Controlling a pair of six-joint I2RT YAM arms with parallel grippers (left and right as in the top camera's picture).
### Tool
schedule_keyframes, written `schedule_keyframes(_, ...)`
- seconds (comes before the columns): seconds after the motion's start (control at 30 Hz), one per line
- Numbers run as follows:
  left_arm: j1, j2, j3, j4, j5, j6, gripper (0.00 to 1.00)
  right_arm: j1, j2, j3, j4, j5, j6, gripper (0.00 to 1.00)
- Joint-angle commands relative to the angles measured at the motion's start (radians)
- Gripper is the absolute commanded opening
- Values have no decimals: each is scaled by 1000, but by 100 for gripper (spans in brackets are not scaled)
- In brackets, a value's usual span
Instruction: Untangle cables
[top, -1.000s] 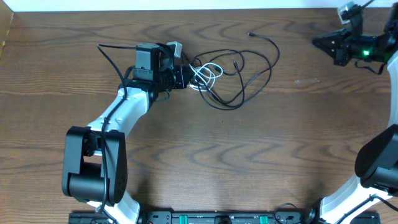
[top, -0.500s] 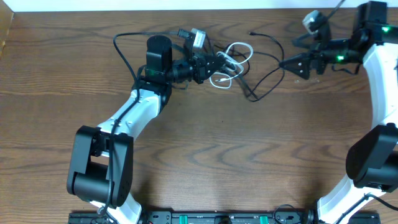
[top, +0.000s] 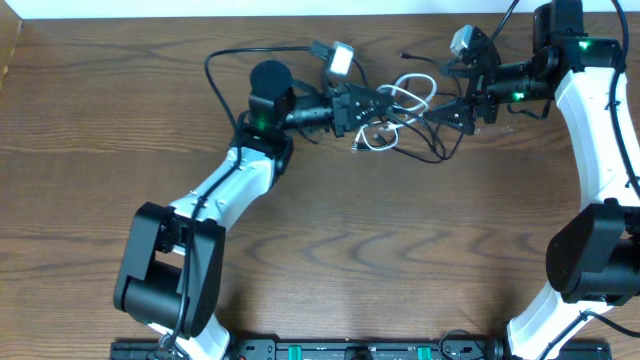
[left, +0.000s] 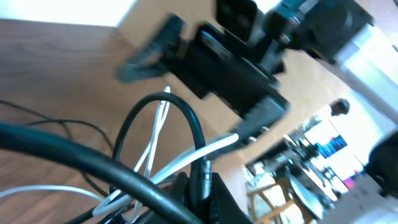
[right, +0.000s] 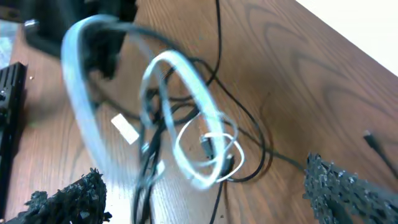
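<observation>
Wood-grain tabletop (top: 330, 250) below a pale wall edge carries the cables (top: 405, 105) farther right than a second ago — the left tool (top: 372, 103) pinching them — while the right tool (top: 447, 93), earlier closed near the far corner, now sits spread wide at the tangle.
</observation>
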Motion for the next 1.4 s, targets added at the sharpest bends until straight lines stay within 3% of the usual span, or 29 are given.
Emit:
schedule_keyframes(0.0, -39, -20, 7, 81, 112, -16, 8, 6, -5, 13, 4, -11, -21, 99)
schedule_keyframes(0.27, -85, -20, 7, 150, 156, 16, 8, 5, -5, 13, 2, -11, -21, 97)
schedule_keyframes(0.33, -77, -20, 7, 150, 149, 26, 8, 5, -5, 13, -2, -11, -21, 91)
schedule_keyframes(0.37, -71, -20, 7, 149, 142, 27, 8, 5, -5, 13, -5, -11, -21, 84)
schedule_keyframes(0.4, -66, -20, 7, 149, 142, 27, 8, 5, -5, 13, -7, -11, -21, 68)
schedule_keyframes(0.43, -61, -20, 7, 149, 142, 27, 8, 5, -5, 13, -9, -11, -21, 30)
schedule_keyframes(0.47, -56, -20, 7, 149, 142, 27, 8, 5, -5, 13, -11, -11, -21, 18)
schedule_keyframes(0.57, -44, -20, 7, 149, 142, 27, 7, 5, -5, 13, -19, -11, -31, 1)
schedule_keyframes(0.9, 62, -20, 7, 136, 143, 76, 8, -35, -5, 13, -12, -11, -8, 1)
schedule_keyframes(1.2, 240, -20, 7, -79, 154, 75, 8, -219, -5, 13, 7, -90, 97, 1)
schedule_keyframes(1.37, 278, -20, 7, -116, 153, 76, 8, -310, -5, 13, 3, -175, 97, 1)
